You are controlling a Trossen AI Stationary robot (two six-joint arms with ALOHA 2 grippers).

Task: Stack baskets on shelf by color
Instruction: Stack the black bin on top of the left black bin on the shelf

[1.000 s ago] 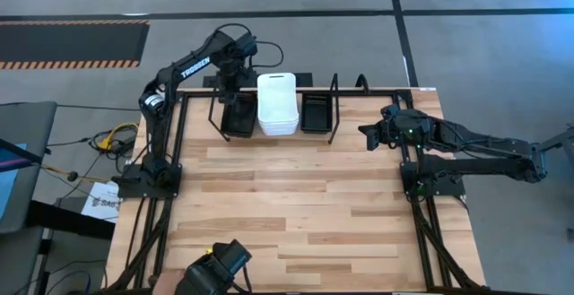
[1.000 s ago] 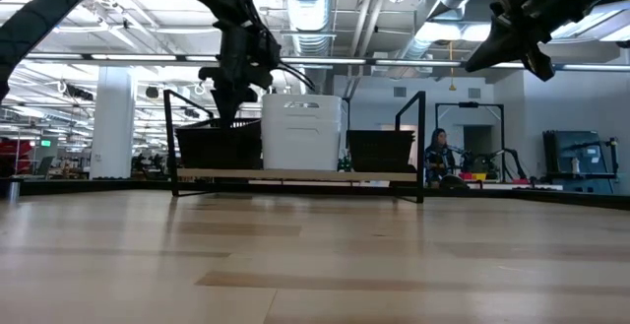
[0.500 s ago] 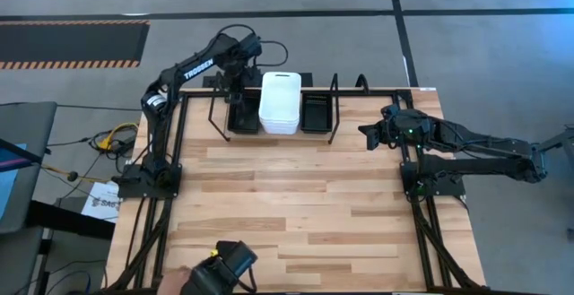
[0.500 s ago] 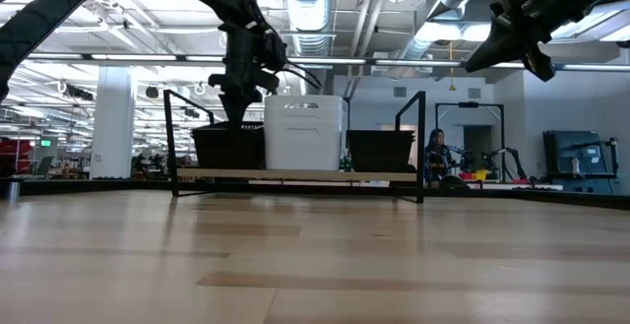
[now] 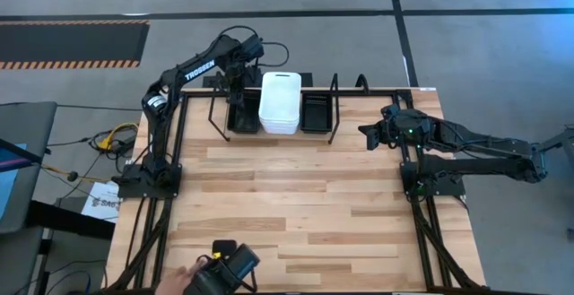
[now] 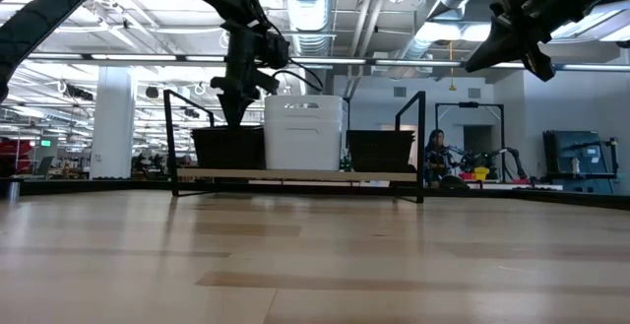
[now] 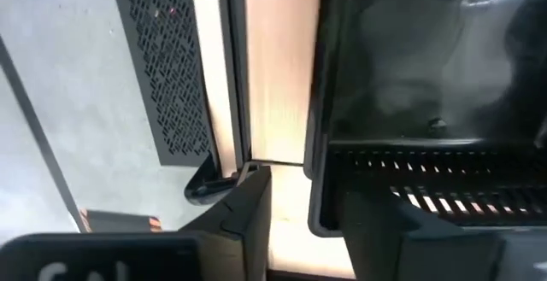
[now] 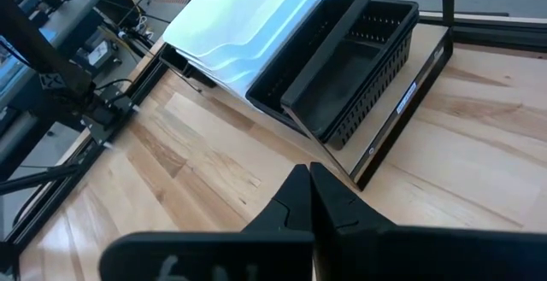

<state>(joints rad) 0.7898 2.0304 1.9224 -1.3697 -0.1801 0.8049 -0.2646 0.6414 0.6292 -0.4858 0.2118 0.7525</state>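
A: Where do the baskets sit?

B: All on the shelf (image 5: pixel 334 107), at the far edge of the table (image 5: pixel 296 205). Left to right in the high view: a black basket (image 5: pixel 240 116), a stack of white baskets (image 5: pixel 279 103), another black basket (image 5: pixel 316 112). From table height the white stack (image 6: pixel 303 132) stands taller than the black ones on either side (image 6: pixel 228 147) (image 6: pixel 381 151). The white one is a stack of several.

A: Left gripper?

B: The left gripper (image 5: pixel 237 80) is over the far end of the left black basket. In the low view it (image 6: pixel 235 107) hangs pointing down, tips right at the basket's rim. Its wrist camera shows the two fingers (image 7: pixel 248 217) parted, one on each side of that basket's wall (image 7: pixel 329 157), and the pale wood base of the shelf (image 7: pixel 278 67) alongside. Jaws look released around the rim, not squeezing it.

A: Right gripper?

B: The right gripper (image 5: pixel 364 134) is off to the right of the shelf, raised above the table, well apart from the baskets. Its wrist view shows the fingertips (image 8: pixel 309 178) pressed together, clenched on nothing, looking toward the right black basket (image 8: pixel 350 76) and the white stack (image 8: pixel 248 20).

A: Anything else?

B: A person (image 6: pixel 436 157) in the room behind the table. A black object with a hand (image 5: pixel 220 273) at the near table edge.
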